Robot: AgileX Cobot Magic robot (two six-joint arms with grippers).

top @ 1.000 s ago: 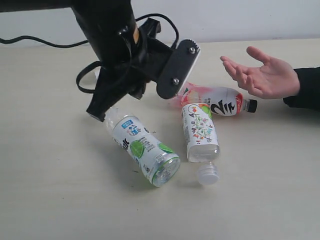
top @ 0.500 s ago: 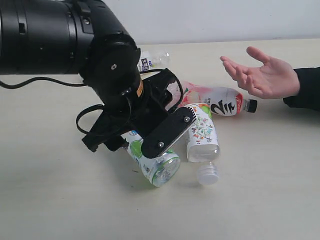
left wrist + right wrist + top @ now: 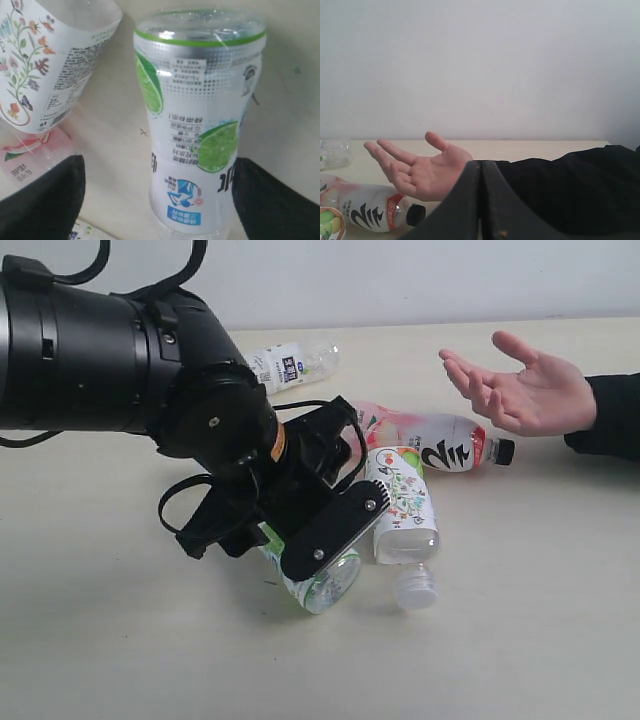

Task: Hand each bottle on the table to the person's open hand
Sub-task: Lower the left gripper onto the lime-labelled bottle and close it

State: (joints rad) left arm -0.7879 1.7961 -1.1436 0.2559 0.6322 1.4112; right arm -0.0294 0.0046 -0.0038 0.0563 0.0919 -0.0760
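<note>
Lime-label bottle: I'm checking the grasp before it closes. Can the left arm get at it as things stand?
Probably yes. The left arm's jaws stand open on either side of the lime-label bottle, with nothing between. The floral-label bottle lies close beside but apart.

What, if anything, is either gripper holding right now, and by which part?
Nothing is held. The left gripper stands open astride the lime-label bottle, toward its neck end; the right gripper is shut and empty.
</note>
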